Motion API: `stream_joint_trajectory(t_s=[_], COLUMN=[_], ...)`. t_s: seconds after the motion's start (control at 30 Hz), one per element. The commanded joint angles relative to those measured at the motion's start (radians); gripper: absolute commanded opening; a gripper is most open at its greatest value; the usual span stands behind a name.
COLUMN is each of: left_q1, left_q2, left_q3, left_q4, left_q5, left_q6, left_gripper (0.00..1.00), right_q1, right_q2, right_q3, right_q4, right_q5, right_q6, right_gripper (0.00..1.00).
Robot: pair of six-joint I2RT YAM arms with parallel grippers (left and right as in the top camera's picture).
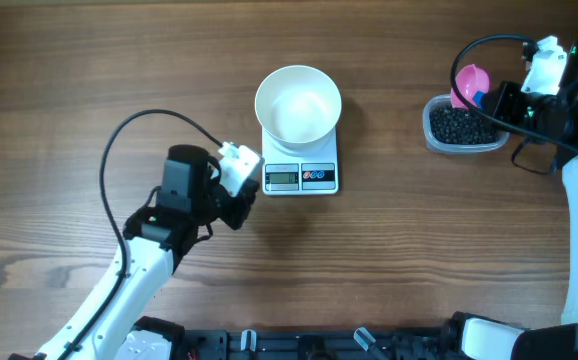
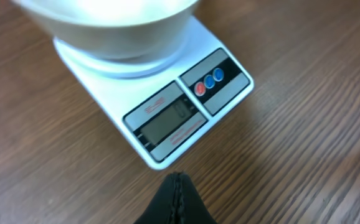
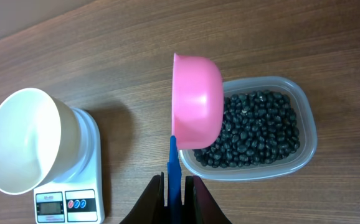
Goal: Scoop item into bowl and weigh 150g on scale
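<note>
The white bowl (image 1: 298, 103) (image 3: 27, 140) stands empty on the white scale (image 1: 301, 170) (image 2: 167, 112) (image 3: 68, 198) at the table's middle. The item, black beans (image 1: 459, 126) (image 3: 255, 127), fills a clear plastic tub (image 1: 461, 146) (image 3: 304, 118) at the right. My right gripper (image 1: 496, 103) (image 3: 174, 186) is shut on the blue handle (image 3: 173, 165) of a pink scoop (image 1: 470, 82) (image 3: 197, 102), whose cup hangs tilted over the tub's left side. My left gripper (image 1: 247, 193) (image 2: 178, 183) is shut and holds nothing, just in front of the scale's display (image 2: 167, 121).
The brown wooden table (image 1: 69, 60) extends all round. A black cable (image 1: 159, 118) loops over the left arm, and another black cable (image 1: 489, 45) arches above the tub at the right arm.
</note>
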Motion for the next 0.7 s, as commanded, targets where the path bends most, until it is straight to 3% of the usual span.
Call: stream_joint_trajectory(t_s=[0.0, 0.07, 0.23, 0.37, 0.47, 0.5, 0.53, 0.57, 0.67], left_q1=[-0.014, -0.014, -0.014, -0.014, -0.014, -0.014, -0.014, -0.014, -0.014], left_q2=[0.000, 0.000, 0.000, 0.000, 0.000, 0.000, 0.000, 0.000, 0.000], left_q3=[-0.002, -0.002, -0.002, -0.002, -0.002, -0.002, -0.002, -0.002, -0.002], left_q4=[0.018, 0.017, 0.021, 0.021, 0.016, 0.016, 0.016, 0.016, 0.014], left_q5=[-0.021, -0.029, -0.039, -0.062, -0.061, -0.061, -0.061, -0.061, -0.062], left_q6=[0.058, 0.057, 0.004, -0.109, -0.120, -0.120, -0.120, -0.119, -0.119], left_gripper=[0.08, 0.24, 0.21, 0.20, 0.29, 0.39, 0.57, 1.00, 1.00], right_q1=[-0.007, -0.007, -0.007, -0.007, -0.007, -0.007, -0.007, -0.007, -0.007], right_q2=[-0.014, -0.014, -0.014, -0.014, -0.014, -0.014, -0.014, -0.014, -0.014], right_q3=[0.021, 0.021, 0.021, 0.021, 0.021, 0.021, 0.021, 0.021, 0.021], right_q4=[0.011, 0.014, 0.016, 0.017, 0.020, 0.020, 0.020, 0.020, 0.020], right_q5=[-0.023, -0.023, -0.023, -0.023, -0.024, -0.024, -0.023, -0.023, -0.024], right_q6=[-0.018, -0.018, -0.019, -0.021, -0.021, -0.021, -0.021, -0.021, -0.021], right_gripper=[0.04, 0.04, 0.04, 0.04, 0.04, 0.04, 0.04, 0.04, 0.04])
